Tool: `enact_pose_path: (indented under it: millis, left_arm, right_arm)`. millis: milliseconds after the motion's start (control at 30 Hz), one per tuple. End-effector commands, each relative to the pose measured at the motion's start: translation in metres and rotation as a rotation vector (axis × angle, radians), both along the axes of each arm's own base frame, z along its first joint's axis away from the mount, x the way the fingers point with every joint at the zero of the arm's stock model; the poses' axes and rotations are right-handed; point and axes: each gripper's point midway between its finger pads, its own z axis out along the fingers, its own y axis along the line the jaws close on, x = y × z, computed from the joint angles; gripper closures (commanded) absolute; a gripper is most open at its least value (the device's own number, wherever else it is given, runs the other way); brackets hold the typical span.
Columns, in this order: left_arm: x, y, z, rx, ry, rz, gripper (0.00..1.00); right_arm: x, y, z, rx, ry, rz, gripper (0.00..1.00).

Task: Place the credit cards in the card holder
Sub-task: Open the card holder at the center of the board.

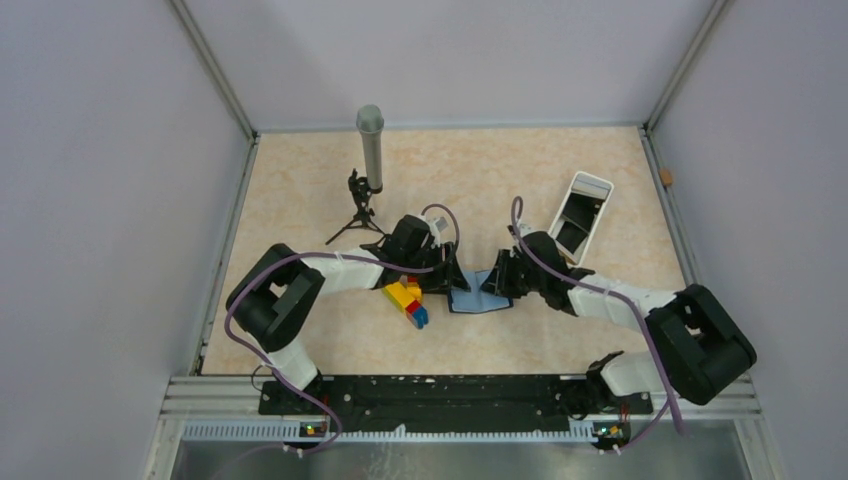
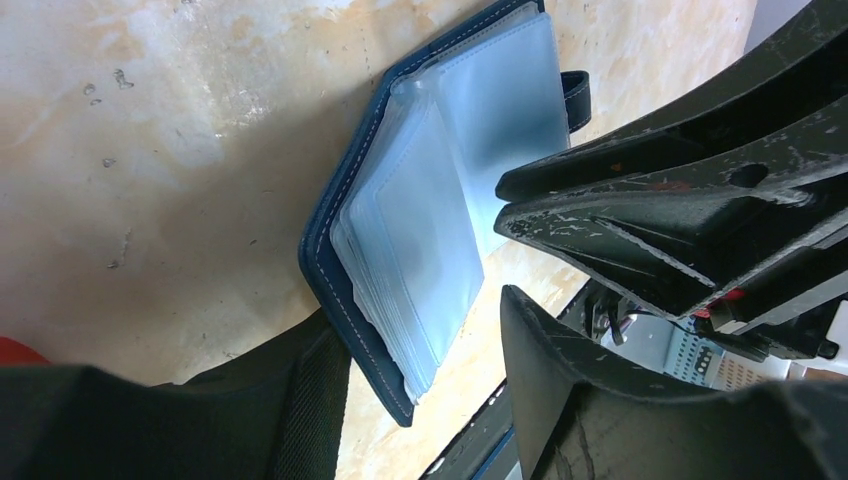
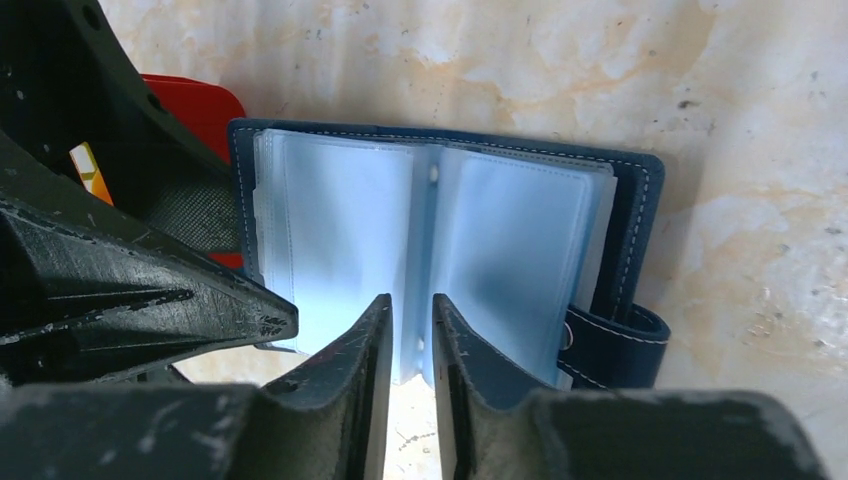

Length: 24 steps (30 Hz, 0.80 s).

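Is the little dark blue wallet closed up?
No, the navy-blue fold-over wallet lies spread open, with its pale clear plastic sleeves showing on both sides.

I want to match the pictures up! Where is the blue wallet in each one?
Top external: card holder in the middle of the picture.
Left wrist: middle, lying open, slanted.
Right wrist: middle, lying open, just beyond the right pincer.
Shared landmark: the red brick close beside it.
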Motion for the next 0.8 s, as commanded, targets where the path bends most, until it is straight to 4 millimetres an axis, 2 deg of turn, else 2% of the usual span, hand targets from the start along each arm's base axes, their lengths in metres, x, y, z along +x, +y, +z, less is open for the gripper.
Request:
enact_pose_path:
  millis: [0, 233, 300, 400, 500, 600, 767]
  left_arm:
    - [0.011, -0.007, 0.017, -0.03, -0.051, -0.003, 0.45]
    - [0.011, -0.008, 0.015, -0.033, -0.044, -0.007, 0.51]
    - [0.01, -0.008, 0.013, -0.03, -0.039, -0.008, 0.58]
    - [0.01, -0.004, 0.01, -0.008, -0.03, -0.001, 0.76]
    - [0.01, 0.0, 0.004, 0.02, -0.005, -0.003, 0.89]
    - [0.009, 0.007, 0.0, 0.048, 0.03, -0.009, 1.0]
    - [0.01, 0.01, 0.008, 0.072, 0.013, -0.058, 1.0]
  right_arm:
    - [-0.002, 0.016, 0.001, 0.048, -0.008, 0.051, 0.82]
    - [-0.004, 0.032, 0.003, 0.068, -0.011, 0.094, 0.86]
    - [-0.001, 0.031, 0.006, 0.063, -0.023, 0.08, 0.86]
    - [0.003, 0.022, 0.012, 0.024, -0.047, 0.042, 0.81]
    - [0.007, 0.007, 0.023, -0.049, -0.07, 0.0, 0.72]
    - [0.022, -0.015, 0.045, -0.125, -0.11, -0.057, 0.62]
    - [0.054, -0.065, 0.086, -0.293, -0.239, -0.17, 0.42]
